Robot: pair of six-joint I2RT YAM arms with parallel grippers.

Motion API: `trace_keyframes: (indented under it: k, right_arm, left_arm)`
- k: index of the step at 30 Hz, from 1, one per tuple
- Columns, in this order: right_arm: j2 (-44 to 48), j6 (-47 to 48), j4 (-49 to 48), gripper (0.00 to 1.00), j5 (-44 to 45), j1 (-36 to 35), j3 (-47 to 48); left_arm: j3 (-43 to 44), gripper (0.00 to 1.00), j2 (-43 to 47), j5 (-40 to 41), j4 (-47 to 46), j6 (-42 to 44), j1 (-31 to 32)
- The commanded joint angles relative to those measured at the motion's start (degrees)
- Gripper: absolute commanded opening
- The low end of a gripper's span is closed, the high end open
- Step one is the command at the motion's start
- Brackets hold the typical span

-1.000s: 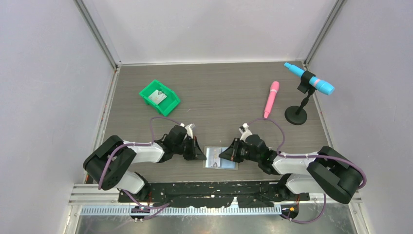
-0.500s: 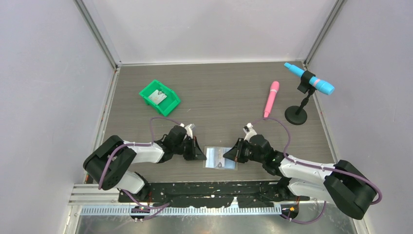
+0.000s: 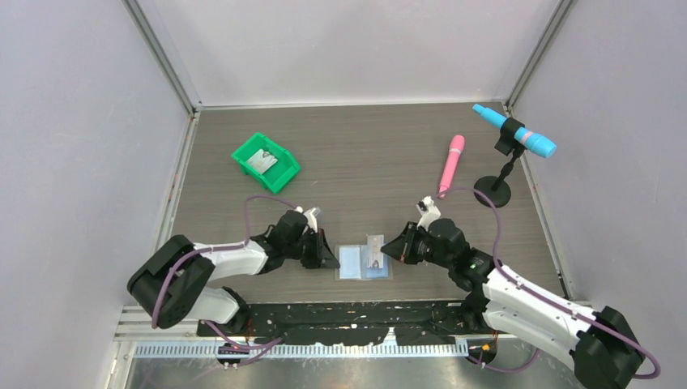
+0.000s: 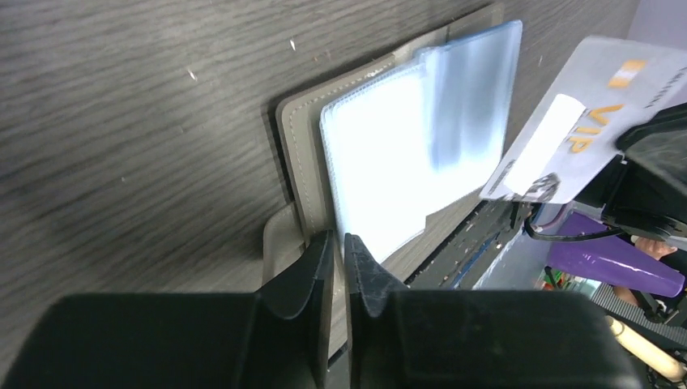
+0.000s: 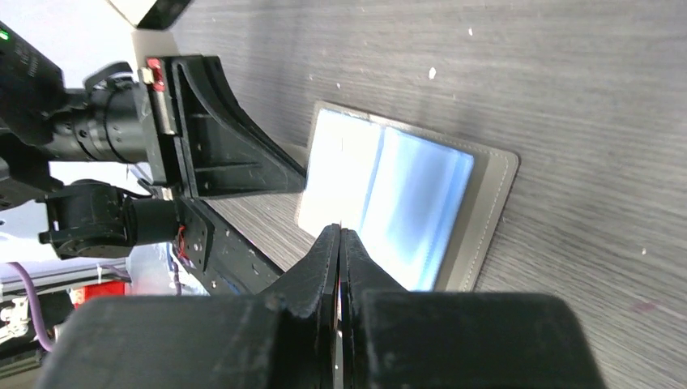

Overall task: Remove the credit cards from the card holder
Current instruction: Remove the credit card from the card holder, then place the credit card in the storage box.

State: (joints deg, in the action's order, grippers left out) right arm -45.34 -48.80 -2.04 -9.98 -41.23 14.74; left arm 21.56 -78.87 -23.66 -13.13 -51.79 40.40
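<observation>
Pinned the open wallet [image 3: 352, 262] to the worktop [image 3: 364, 154] with the left claw [image 4: 339, 243] clamped on its edge, steadying it while holding 1 card [image 4: 583, 113] clear of its pockets, pinched in the right claw [image 5: 340, 233].

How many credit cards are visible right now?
2. One credit card is pinched by the right gripper over the open card holder; another card lies in the green bin. Others may be hidden in the sleeves.
</observation>
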Motion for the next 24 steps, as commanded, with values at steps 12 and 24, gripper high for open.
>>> trace_keyframes:
  k: [12,24]
  right_arm:
    - [2.8,19.3,11.4,0.05,-18.0,1.2,11.9]
    - [3.7,17.1,-0.2,0.05,-35.6,0.5,9.1]
  left_arm:
    - [13.3,0.47,23.7,-1.5,26.6,13.5,0.4]
    - [22.3,0.47,27.1,-15.4,37.1,21.1,0.4]
